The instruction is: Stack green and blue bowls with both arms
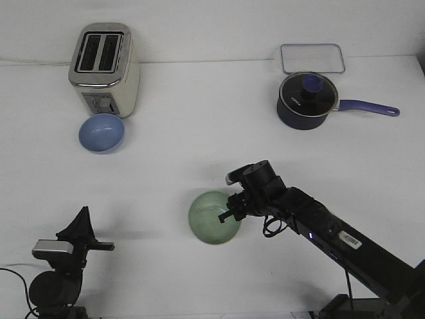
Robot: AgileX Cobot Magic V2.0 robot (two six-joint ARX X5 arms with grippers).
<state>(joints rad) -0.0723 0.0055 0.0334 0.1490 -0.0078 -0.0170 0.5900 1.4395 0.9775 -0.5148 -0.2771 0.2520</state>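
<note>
The pale green bowl (211, 218) sits upright on the white table, near the front centre. My right gripper (230, 207) is at the bowl's right rim, its dark fingers over the rim edge. I cannot tell whether it grips the rim. The light blue bowl (101, 132) sits upright at the back left, just in front of the toaster, far from both grippers. My left gripper (99, 246) is raised at the front left corner, away from both bowls, and its jaws are too dark to read.
A cream and silver toaster (105, 68) stands at the back left. A dark navy saucepan (307, 101) with a purple handle (368, 106) is at the back right. A clear rectangular lid (312, 58) lies behind it.
</note>
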